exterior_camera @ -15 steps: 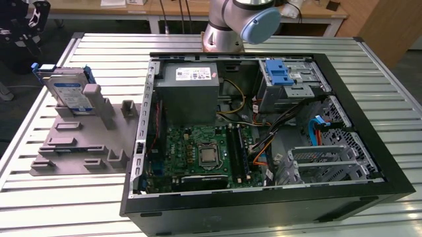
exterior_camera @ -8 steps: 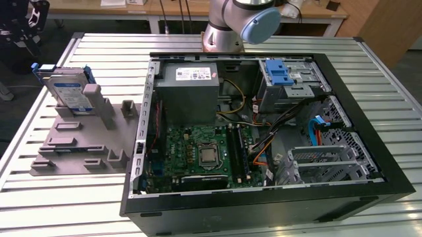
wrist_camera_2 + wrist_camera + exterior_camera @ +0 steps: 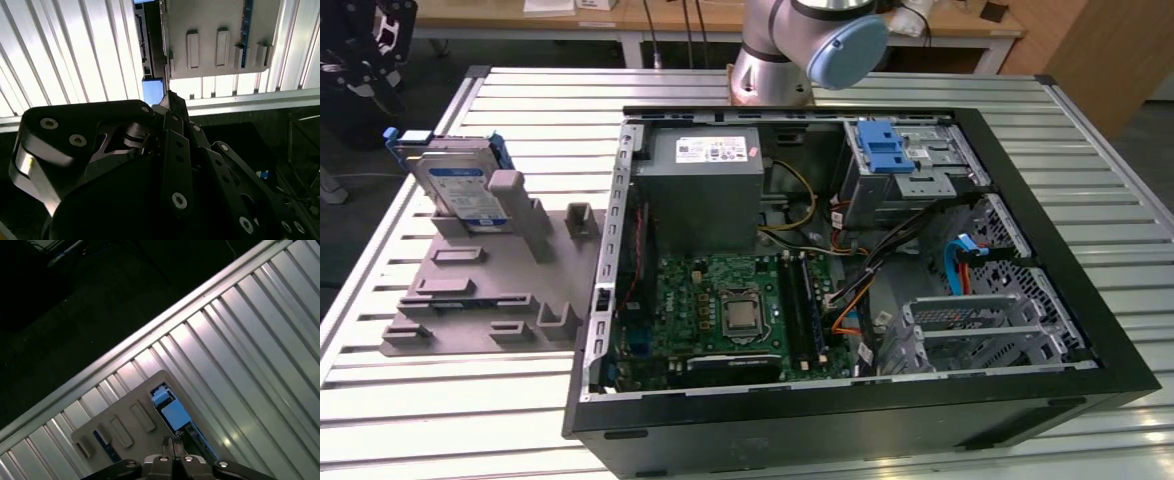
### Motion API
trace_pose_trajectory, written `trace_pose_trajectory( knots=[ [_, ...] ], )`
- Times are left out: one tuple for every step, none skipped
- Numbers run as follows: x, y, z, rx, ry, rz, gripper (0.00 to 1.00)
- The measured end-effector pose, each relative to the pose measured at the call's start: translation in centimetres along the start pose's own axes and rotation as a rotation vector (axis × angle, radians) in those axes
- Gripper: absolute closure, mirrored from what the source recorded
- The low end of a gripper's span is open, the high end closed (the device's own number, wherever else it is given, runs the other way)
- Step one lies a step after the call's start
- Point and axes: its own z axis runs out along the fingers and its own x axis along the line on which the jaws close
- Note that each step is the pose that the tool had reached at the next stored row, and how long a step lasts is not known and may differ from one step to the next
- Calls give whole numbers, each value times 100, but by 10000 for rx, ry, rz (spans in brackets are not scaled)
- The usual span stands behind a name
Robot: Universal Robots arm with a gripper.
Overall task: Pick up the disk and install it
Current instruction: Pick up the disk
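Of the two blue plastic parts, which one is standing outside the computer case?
The blue bracket around the disk, upright in the grey holder at the exterior view's left. The blue latch sits inside the case.

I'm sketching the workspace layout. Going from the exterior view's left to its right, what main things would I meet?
The disk, standing in the grey holder → the grey metal box inside the open computer case → the blue plastic latch.
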Motion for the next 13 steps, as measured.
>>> trace_pose_trajectory(
  knots=[
    [0,0,1,-2,7,-179,89],
    [0,0,2,-3,12,-359,89],
    [0,0,3,-4,18,-538,89],
    [0,0,3,-5,25,-735,89],
    [0,0,4,-6,30,-909,89],
    [0,0,5,-7,36,-1089,89],
    [0,0,6,-7,41,-1268,89],
    [0,0,7,-8,47,-1448,89],
    [0,0,8,-8,52,-1629,89],
    [0,0,9,-9,58,-1824,89],
    [0,0,10,-10,64,-2004,89],
    [0,0,11,-11,70,-2184,89],
    [0,0,12,-12,75,-2363,89]
  ],
)
